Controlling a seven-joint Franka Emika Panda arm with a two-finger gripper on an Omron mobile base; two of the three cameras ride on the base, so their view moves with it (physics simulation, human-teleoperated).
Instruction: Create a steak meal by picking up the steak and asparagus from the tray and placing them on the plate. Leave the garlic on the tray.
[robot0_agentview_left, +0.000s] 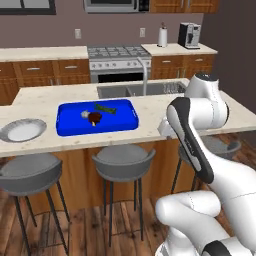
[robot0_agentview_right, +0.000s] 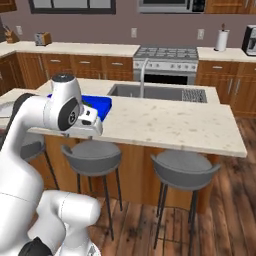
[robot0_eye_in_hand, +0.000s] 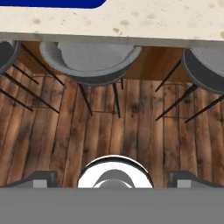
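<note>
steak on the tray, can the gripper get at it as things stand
Probably yes, with a long reach: the steak lies uncovered on the blue tray, nothing above it. The open gripper now points at the floor, short of the counter.

speckled island counter (robot0_agentview_left: 150, 112); grey stools (robot0_agentview_left: 122, 160), wooden plank floor (robot0_eye_in_hand: 131, 127), stove (robot0_agentview_left: 116, 62)

Glossy blue plastic tray (robot0_agentview_left: 65, 125); speckled stone counter (robot0_agentview_left: 150, 112); wood floor (robot0_eye_in_hand: 131, 127).

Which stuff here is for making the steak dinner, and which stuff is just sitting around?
For the job:
dark brown steak chunk
green asparagus bundle
bright blue rectangular tray
round grey-rimmed white plate
pale round garlic bulb, which stays put

Just around:
grey bar stools
steel sink
white paper-towel roll
</note>
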